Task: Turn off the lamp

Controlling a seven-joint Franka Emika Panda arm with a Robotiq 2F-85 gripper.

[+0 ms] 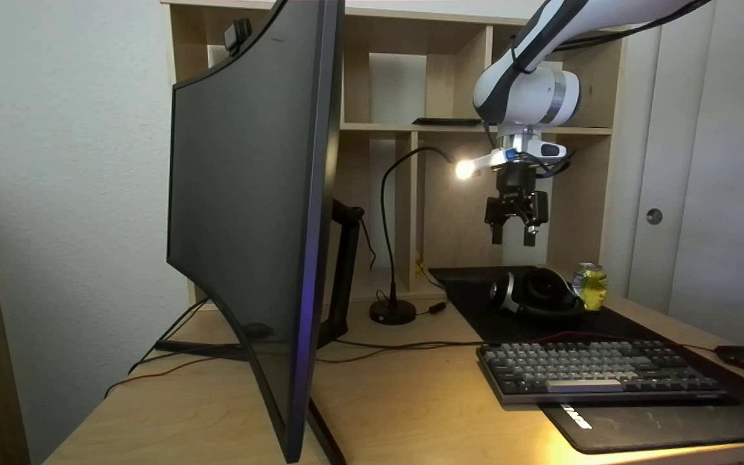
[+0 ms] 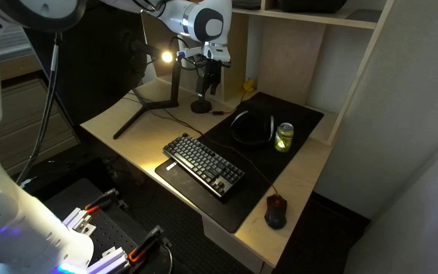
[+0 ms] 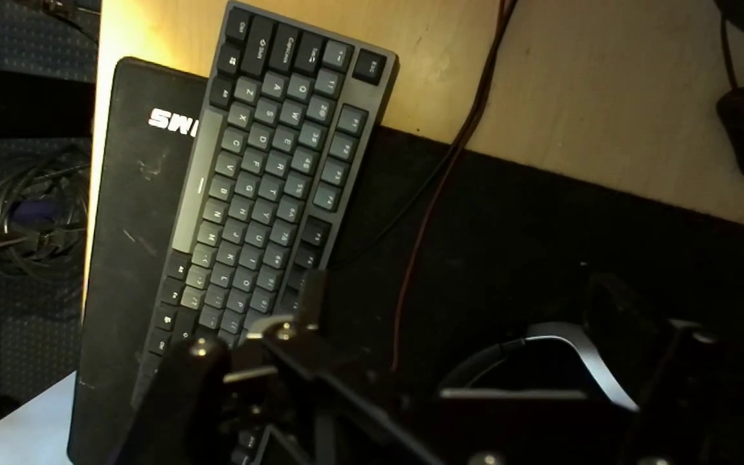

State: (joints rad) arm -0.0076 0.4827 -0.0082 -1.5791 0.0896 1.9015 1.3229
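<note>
Parted, empty fingers point(image 1: 496, 234) hang centre-right in an exterior view — a leftward swing could topple the lit gooseneck lamp point(image 1: 387, 239).

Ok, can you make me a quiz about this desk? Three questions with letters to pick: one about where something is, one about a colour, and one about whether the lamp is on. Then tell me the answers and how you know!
1. Where are the headphones?
A) On a shelf
B) On the black mat
C) On the keyboard

2. What colour is the side of the drink can?
A) Red
B) Blue
C) Yellow

3. How is the lamp?
A) Lit up
B) Dark
C) Fallen over

Answers:
1 is B, because both exterior views show them lying on the mat, beside the can.
2 is C, because its side looks yellow in both exterior views.
3 is A, because its bulb glows brightly in both exterior views.
</note>
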